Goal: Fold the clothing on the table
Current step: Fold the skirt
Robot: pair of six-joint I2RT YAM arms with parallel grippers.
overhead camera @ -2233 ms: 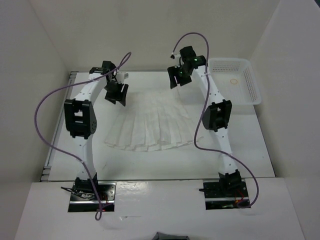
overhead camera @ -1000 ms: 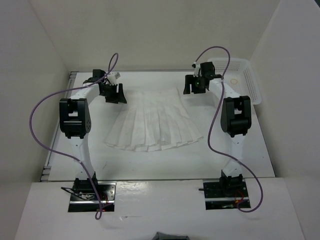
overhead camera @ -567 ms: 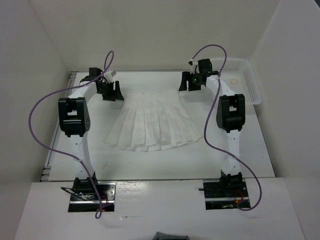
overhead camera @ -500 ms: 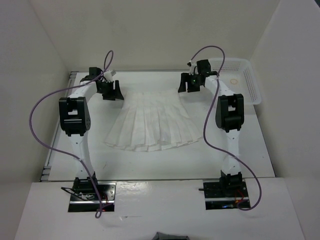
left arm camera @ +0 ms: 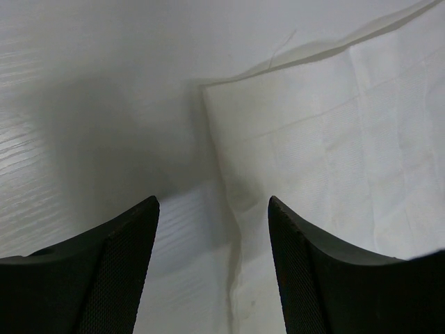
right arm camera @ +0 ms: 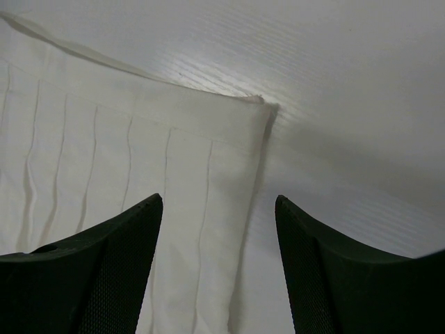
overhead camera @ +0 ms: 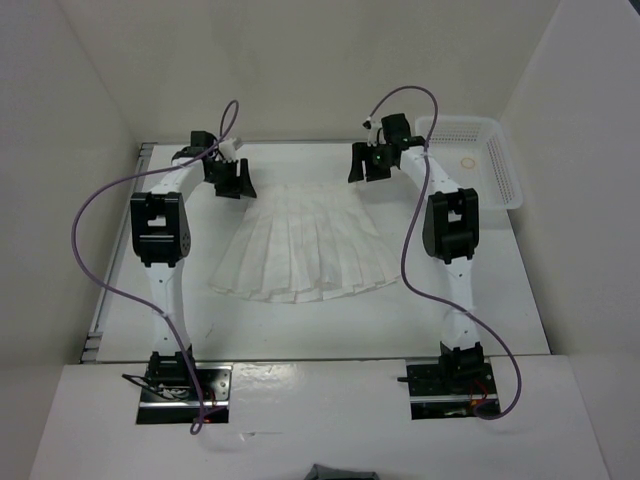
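Observation:
The clothing [overhead camera: 305, 240], a white pleated fan-shaped garment, lies flat on the table [overhead camera: 480, 300], narrow end at the far side. My left gripper [overhead camera: 232, 183] hovers open over the garment's far left corner [left arm camera: 208, 90]; the garment's left edge [left arm camera: 233, 229] runs between its fingers. Over the far right corner [right arm camera: 261, 104] my right gripper [overhead camera: 366, 166] stands open, straddling the garment's right edge [right arm camera: 243, 229]. Neither gripper holds any cloth.
A white lattice basket [overhead camera: 500, 165] with a small ring inside sits at the table's far right corner. White walls enclose the table on three sides. Purple cables loop from both arms.
Both grippers have come down and inward to the garment's two far corners. The garment has not moved.

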